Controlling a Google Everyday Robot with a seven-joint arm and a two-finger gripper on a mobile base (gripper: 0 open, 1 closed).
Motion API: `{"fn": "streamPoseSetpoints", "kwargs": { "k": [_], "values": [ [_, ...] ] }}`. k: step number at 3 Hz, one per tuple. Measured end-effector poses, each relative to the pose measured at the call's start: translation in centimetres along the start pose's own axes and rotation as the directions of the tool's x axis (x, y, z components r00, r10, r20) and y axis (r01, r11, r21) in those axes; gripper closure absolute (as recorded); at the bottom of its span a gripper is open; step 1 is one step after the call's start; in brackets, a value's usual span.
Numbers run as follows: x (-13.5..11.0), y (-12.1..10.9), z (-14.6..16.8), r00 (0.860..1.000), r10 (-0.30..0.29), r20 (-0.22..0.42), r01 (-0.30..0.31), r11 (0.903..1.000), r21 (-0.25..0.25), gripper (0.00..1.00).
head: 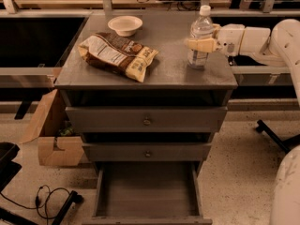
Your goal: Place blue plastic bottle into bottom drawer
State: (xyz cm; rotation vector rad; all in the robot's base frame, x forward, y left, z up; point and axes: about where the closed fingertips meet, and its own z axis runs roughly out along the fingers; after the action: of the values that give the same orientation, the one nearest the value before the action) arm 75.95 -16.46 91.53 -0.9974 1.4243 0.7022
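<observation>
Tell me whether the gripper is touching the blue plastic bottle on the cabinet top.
Cannot tell. In the camera view the gripper overlaps the middle of the blue plastic bottle from the right, so any gap between them is hidden.

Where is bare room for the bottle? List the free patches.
Bottom drawer: open, its whole floor bare. Cabinet top: a free strip between snack bag and bottle. Crowded: around the bottle, where the gripper sits against it.

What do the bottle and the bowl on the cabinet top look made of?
The blue plastic bottle: clear, glossy plastic, see-through wall, white cap; the tool is at its middle. The bowl: probably glazed ceramic or hard plastic, smooth pale sheen; cannot tell which.
</observation>
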Motion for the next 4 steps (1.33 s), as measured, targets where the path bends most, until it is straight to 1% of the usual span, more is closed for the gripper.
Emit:
{"fn": "streamPoseSetpoints", "kwargs": {
  "k": [1,2,3,4],
  "values": [
    [0.0,0.0,0.0,1.000,0.000,0.000,0.000,1.0000,0.000,1.00],
    [-1.7,2.1,-0.2,1.000,-0.019,-0.005,0.019,0.9997,-0.017,1.00],
    [-6.3,6.1,-2.4,0.998,-0.070,0.010,0.070,0.9976,0.000,1.00],
    [-11.0,11.2,-5.6,0.991,-0.119,0.066,0.116,0.9920,0.050,1.00]
  ]
}}
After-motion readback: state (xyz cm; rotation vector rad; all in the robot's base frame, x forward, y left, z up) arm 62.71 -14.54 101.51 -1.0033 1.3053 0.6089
